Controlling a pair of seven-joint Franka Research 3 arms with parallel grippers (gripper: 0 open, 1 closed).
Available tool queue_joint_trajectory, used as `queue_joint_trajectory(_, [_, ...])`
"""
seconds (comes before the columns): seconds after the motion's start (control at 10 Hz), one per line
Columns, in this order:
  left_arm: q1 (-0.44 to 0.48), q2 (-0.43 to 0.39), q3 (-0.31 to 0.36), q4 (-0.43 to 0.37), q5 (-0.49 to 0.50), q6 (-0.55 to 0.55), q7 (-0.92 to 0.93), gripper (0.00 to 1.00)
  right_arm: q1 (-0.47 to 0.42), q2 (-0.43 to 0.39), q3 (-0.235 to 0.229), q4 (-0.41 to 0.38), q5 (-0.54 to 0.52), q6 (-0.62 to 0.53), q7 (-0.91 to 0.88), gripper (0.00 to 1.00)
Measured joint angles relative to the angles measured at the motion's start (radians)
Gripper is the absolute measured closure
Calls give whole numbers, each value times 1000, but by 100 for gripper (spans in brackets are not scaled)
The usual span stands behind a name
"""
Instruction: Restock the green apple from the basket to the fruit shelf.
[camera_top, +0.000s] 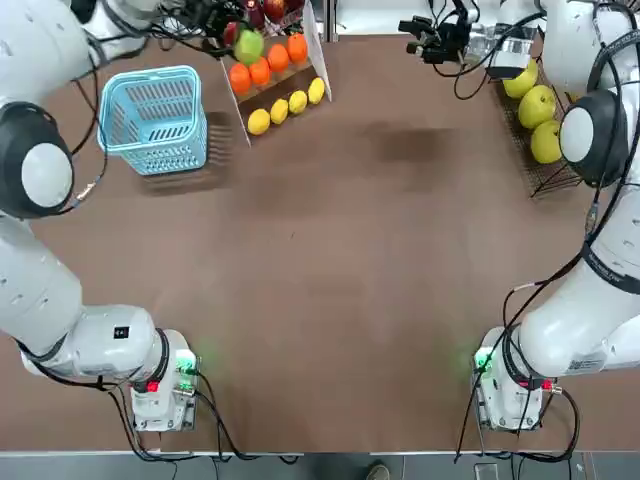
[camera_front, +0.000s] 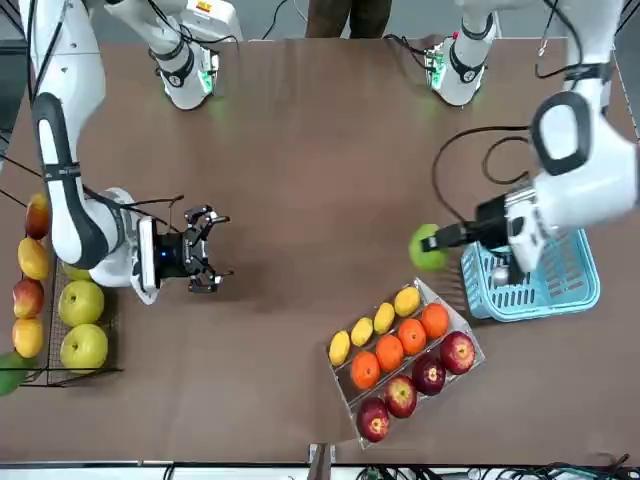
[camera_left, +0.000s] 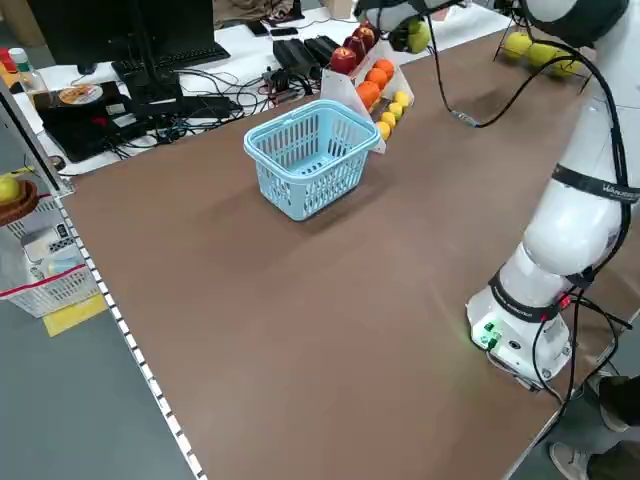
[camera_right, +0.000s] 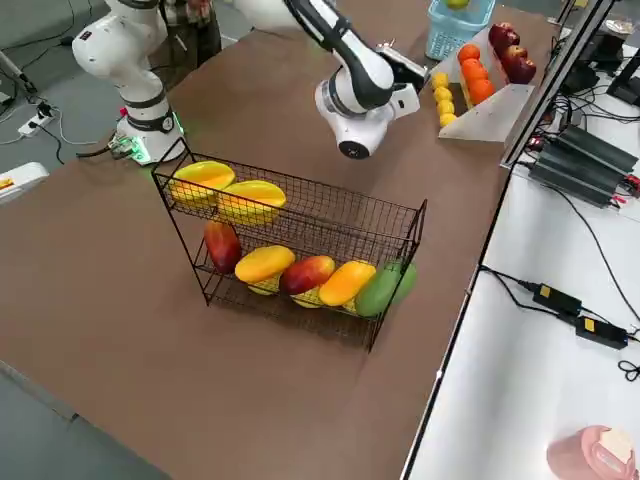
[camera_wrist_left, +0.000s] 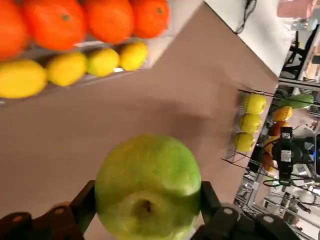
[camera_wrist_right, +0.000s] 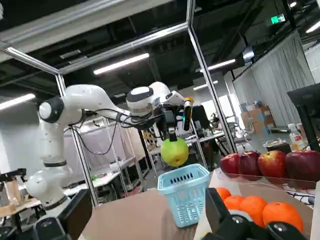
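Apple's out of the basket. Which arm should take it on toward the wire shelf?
Likely a handover. The left gripper holds the green apple near the basket, across the table from the fruit shelf. The right gripper hangs open beside that shelf, so the right arm is better placed for the final drop.

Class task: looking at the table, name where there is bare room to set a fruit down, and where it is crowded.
Bare: the wide table middle, between basket, clear stand and fruit shelf. Crowded: the far-left corner, where the left pincer holds the green apple; the right pincer hovers beside the shelf.
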Motion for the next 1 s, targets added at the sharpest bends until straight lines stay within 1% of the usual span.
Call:
queue_joint_trajectory(0.2, [-109, 19, -16, 1, -70, 138, -60, 14, 54, -89, -2, -21, -1, 102, 1, 0])
queue_joint_trajectory(0.3, [-170, 26, -18, 1, -107, 217, -89, 14, 78, -119, -2, -43, -2, 135, -35, 0])
queue_joint_trajectory(0.4, [-232, 35, -19, 1, -138, 300, -114, 14, 95, -126, -3, -64, -2, 148, -90, 0])
queue_joint_trajectory(0.5, [-295, 44, -20, 1, -168, 386, -139, 14, 104, -121, -4, -85, 0, 135, -126, 0])
queue_joint_trajectory(0.6, [-345, 48, -21, 1, -187, 450, -164, 14, 110, -105, -5, -104, 33, 102, -147, 0])
queue_joint_trajectory(0.8, [-419, 55, -20, 1, -192, 548, -211, 14, 135, -52, -6, -139, 125, 26, -194, 0])
queue_joint_trajectory(1.0, [-488, 82, -20, 1, -192, 676, -245, 14, 145, -23, -7, -166, 171, -9, -225, 0])
